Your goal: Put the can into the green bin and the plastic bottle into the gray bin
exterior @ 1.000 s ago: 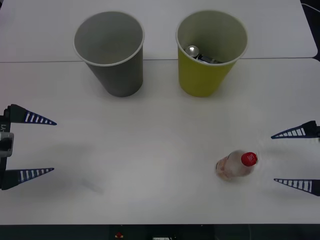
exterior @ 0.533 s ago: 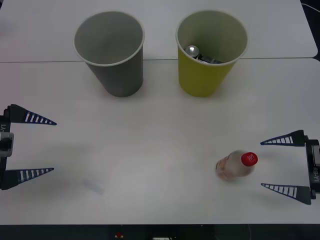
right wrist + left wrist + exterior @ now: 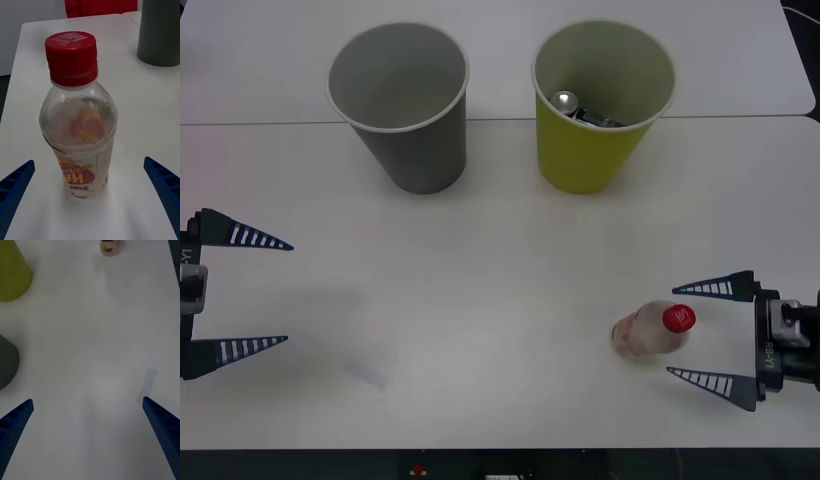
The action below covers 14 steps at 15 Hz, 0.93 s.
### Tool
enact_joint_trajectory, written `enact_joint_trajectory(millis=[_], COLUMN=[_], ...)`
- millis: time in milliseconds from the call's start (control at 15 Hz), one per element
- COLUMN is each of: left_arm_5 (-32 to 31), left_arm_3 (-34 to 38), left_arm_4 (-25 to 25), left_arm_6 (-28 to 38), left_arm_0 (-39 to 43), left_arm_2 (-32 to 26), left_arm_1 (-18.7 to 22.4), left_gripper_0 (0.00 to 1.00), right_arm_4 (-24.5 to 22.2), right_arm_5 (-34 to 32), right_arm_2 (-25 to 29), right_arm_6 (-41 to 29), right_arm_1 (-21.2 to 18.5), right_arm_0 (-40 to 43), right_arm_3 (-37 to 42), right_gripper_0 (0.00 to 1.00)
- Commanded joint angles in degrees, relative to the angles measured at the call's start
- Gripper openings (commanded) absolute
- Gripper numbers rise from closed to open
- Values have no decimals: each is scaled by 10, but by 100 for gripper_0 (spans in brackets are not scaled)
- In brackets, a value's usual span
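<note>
The right gripper [image 3: 700,334] has slid in from the table's right edge toward the plastic bottle [image 3: 648,331], and now its spread fingers sit just beside the red cap, one on either side.

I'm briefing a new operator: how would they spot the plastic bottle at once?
On the white table, look near the front right, away from the gray bin and green bin at the back. The plastic bottle stands upright before the open right pincer: small, clear, red-capped.
</note>
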<state>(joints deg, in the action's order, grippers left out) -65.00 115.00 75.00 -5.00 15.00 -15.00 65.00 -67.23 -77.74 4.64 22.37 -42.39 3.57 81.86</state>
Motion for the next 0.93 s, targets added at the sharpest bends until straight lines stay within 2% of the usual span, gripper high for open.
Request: enact_joint_trajectory(millis=[67,400,467,533,600,933], left_arm_5=[0,0,0,0,0,0], left_arm_3=[0,0,0,0,0,0], left_arm_4=[0,0,0,0,0,0], left_arm_6=[0,0,0,0,0,0], left_arm_0=[0,0,0,0,0,0], left_arm_2=[0,0,0,0,0,0], left_arm_1=[0,0,0,0,0,0], left_gripper_0=[100,100,100,100,100,100], right_arm_4=[-8,-17,-19,-19,-19,-19], right_arm_5=[0,6,6,7,7,7], right_arm_2=[-1,-1,-1,-1,-1,-1], right_arm_6=[5,7,7,9,10,12], right_arm_1=[33,68,71,71,71,71], right_arm_0=[-3,-4,-4,-4,-4,-4], right_arm_3=[-5,-5,-4,-5,-5,-5], right_gripper_0=[100,100,93,24,0,0])
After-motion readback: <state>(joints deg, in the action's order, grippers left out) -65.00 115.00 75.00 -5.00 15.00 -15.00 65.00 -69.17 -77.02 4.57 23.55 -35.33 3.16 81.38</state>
